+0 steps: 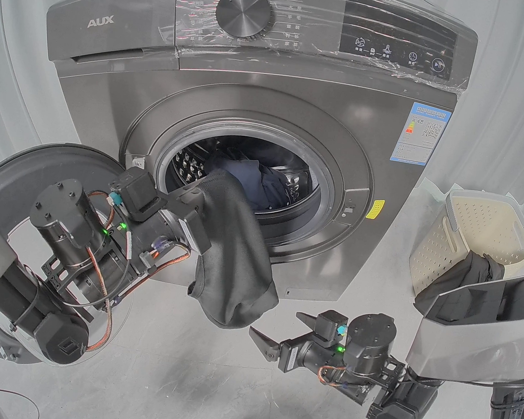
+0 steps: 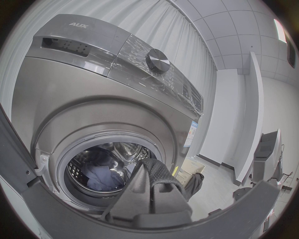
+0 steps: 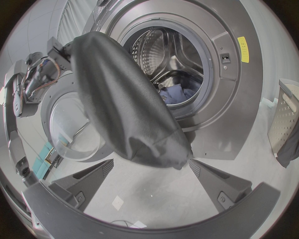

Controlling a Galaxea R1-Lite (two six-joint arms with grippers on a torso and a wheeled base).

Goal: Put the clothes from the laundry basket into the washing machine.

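The washing machine (image 1: pixel 367 137) is being loaded: a black garment (image 1: pixel 232 259) is being held at the drum mouth (image 1: pixel 318 163) by the left gripper (image 1: pixel 195 216), clamped on it, with most of it hanging outside. The right gripper (image 1: pixel 275 323) is being held open below. Next, the hanging part is probably being gripped by the right gripper.

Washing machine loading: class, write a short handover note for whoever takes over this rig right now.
Left gripper: shut on a black garment, which hangs in front of the washing machine opening, mostly outside it.
Right gripper: open, empty, low beneath that garment.
Done: blue clothes lie in the drum.
Left: get the black garment fully in; a dark garment drapes over the laundry basket edge, to the machine's right.
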